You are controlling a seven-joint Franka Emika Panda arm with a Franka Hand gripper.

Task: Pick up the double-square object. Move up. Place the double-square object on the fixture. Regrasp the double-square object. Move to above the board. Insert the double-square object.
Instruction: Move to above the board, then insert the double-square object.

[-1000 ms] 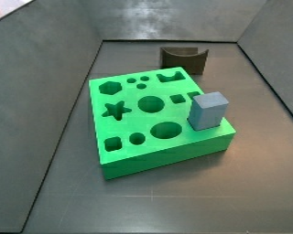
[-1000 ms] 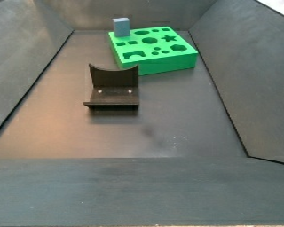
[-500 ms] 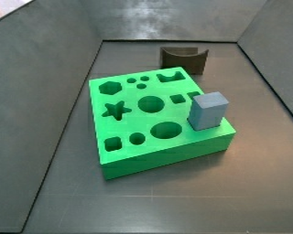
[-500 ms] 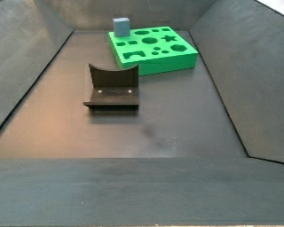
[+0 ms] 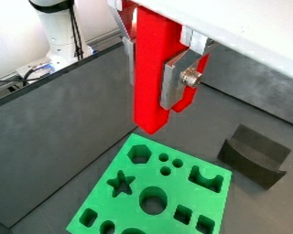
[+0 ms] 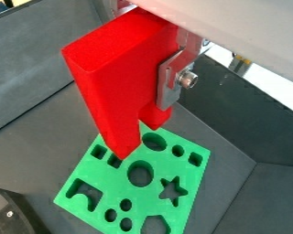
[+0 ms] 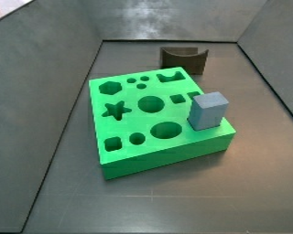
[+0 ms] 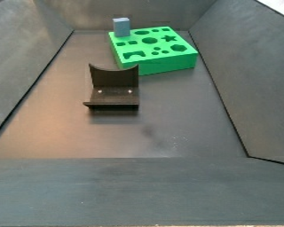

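Observation:
In both wrist views my gripper [image 5: 156, 87] is shut on the double-square object [image 5: 154, 64], a long bright red block that hangs upright between the silver fingers [image 5: 179, 80]. It hangs well above the green board [image 5: 186, 192], over the middle. The red block [image 6: 113, 82] and board [image 6: 174, 169] also show in a wrist view. The dark fixture [image 5: 255, 151] stands on the floor beside the board. Both side views show the board [image 7: 161, 155] and the fixture [image 8: 111, 86], but neither the gripper nor the red block.
A grey-blue cube [image 7: 209, 111] stands on one corner of the board, and it also shows in a side view [image 8: 121, 26]. Sloped dark walls [image 7: 39, 101] enclose the floor. A white robot base with cables [image 5: 58, 32] is beyond the wall.

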